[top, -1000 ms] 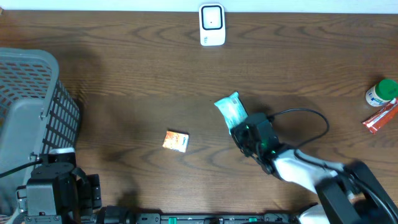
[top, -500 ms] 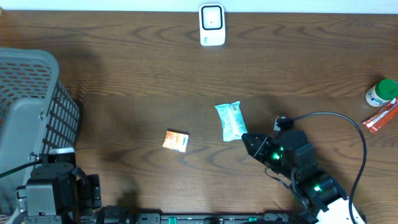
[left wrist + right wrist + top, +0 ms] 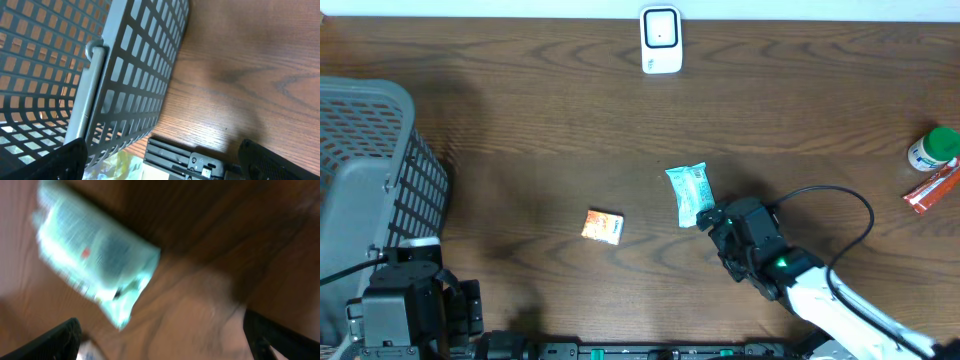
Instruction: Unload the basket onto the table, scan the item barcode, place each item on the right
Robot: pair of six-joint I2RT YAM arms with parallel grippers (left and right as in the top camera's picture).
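- Against a second ago, the mint-green packet (image 3: 690, 195) is out of the right gripper (image 3: 712, 220); it lies flat on the table (image 3: 520, 120), slightly nearer the robot than where it was held
- Half a second ago the right gripper had pulled back from the packet; now it is just beside the packet's near end again, fingers (image 3: 55, 340) spread wide with nothing between them
- The left gripper (image 3: 160, 150) hangs where it was, fingers spread, gripping nothing
- Counted: one white barcode scanner (image 3: 660, 40); three packets; one green-capped bottle (image 3: 932, 148); one grey mesh basket (image 3: 370, 150)
- From the scanner: the mint-green packet is well apart toward the robot, slightly right; the small orange packet (image 3: 603, 227) is further toward the robot and left; the bottle and the red-orange packet (image 3: 930, 190) are far right, near each other
- The basket stands far left of the scanner; something pale yellow-green (image 3: 117, 165) shows at its foot; I cannot tell whether it lies inside
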